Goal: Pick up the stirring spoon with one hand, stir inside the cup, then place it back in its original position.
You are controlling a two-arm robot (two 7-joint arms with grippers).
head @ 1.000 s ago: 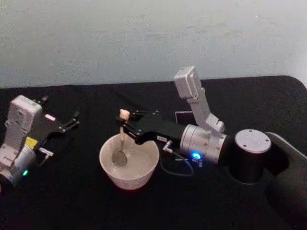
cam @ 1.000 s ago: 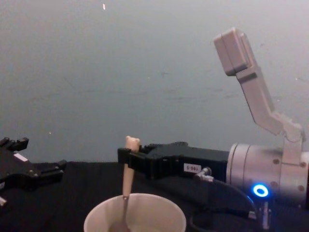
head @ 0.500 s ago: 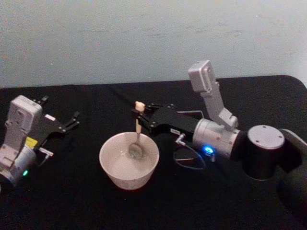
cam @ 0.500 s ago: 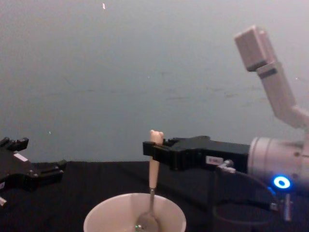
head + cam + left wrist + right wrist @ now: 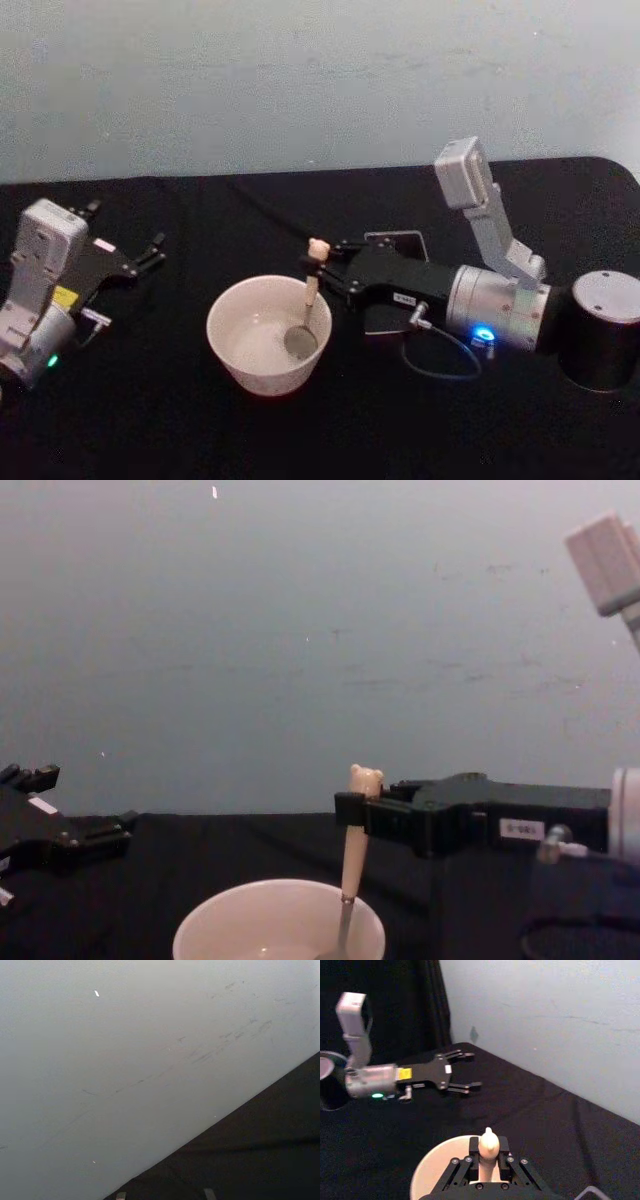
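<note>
The stirring spoon (image 5: pixel 311 288) stands nearly upright in the cream-white cup (image 5: pixel 226 312), its metal bowl low against the cup's right inner side. My right gripper (image 5: pixel 322 266) is shut on the beige handle just under the bear head. The chest view shows the spoon (image 5: pixel 354 855) gripped by the right gripper (image 5: pixel 350 808) above the cup (image 5: pixel 212 935). From the right wrist, the bear head (image 5: pixel 488 1144) sticks up between the shut fingers over the cup (image 5: pixel 427 1170). My left gripper (image 5: pixel 155 251) is held open above the table to the cup's left, apart from it.
A dark grey square holder (image 5: pixel 405 240) lies on the black table just behind my right gripper's body. A cable (image 5: pixel 440 362) hangs in a loop under the right wrist. The left gripper (image 5: pixel 473 1070) shows beyond the cup in the right wrist view.
My right gripper has carried the spoon across the cup, from its left side to its right side, and the right arm has drawn back to the right. The left arm has stayed still.
</note>
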